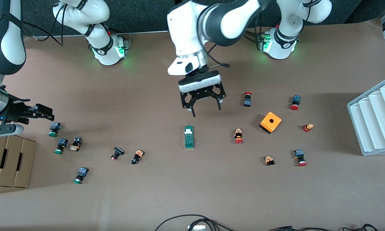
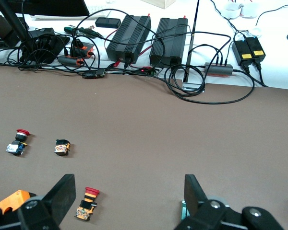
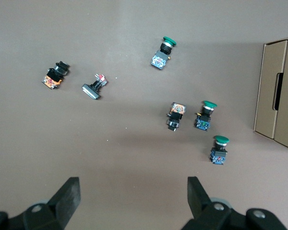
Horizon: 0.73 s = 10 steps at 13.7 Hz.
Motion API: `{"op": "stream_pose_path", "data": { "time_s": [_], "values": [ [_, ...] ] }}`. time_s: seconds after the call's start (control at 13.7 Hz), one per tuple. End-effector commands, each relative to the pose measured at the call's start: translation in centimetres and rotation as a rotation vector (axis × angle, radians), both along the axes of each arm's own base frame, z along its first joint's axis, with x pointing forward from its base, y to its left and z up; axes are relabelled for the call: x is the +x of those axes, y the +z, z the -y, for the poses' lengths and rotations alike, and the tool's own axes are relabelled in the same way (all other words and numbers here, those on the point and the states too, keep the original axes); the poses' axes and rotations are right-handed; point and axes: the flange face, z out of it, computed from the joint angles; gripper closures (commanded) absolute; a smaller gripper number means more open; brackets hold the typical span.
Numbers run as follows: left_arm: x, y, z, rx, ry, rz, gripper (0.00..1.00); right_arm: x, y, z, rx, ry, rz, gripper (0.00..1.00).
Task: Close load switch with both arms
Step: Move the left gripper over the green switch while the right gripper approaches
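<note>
The load switch (image 1: 189,137), a narrow dark-green block, lies flat mid-table with its white sliding piece (image 1: 188,130) at the end toward the arms' bases. My left gripper (image 1: 206,110) hangs open over bare table just off that white end and holds nothing. In the left wrist view, the left gripper (image 2: 129,196) frames table with a red push-button, and only a green sliver of the load switch (image 2: 183,208) shows past one finger. My right gripper (image 1: 39,113) is open and empty above the green-capped push-buttons (image 1: 54,129) at the right arm's end of the table. In the right wrist view, the right gripper (image 3: 133,194) has only table between its fingers.
An orange cube with a hole (image 1: 270,122) and several red push-buttons (image 1: 238,136) lie toward the left arm's end. A cardboard box (image 1: 9,160) sits by the green buttons (image 3: 204,115). A white ribbed tray (image 1: 372,118) stands at the left arm's table end. Cables (image 1: 192,221) lie at the front edge.
</note>
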Motion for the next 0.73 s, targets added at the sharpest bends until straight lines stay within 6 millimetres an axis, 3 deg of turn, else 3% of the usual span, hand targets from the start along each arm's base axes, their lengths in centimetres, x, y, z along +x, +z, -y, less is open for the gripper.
{"op": "stream_pose_path", "data": {
  "time_s": [0.0,0.36,0.66],
  "values": [
    [-2.0,-2.6,0.5,0.003,0.012,0.062,0.00,0.2,0.3,0.2,0.009,0.010,0.002,0.01],
    [-7.0,-10.0,3.5,-0.015,0.016,0.190,0.00,1.1,-1.4,-0.3,0.024,0.001,-0.008,0.01],
    [-11.7,-16.8,6.6,-0.026,-0.027,0.322,0.00,2.3,-2.5,-2.2,0.145,-0.106,0.003,0.01]
  ]
}}
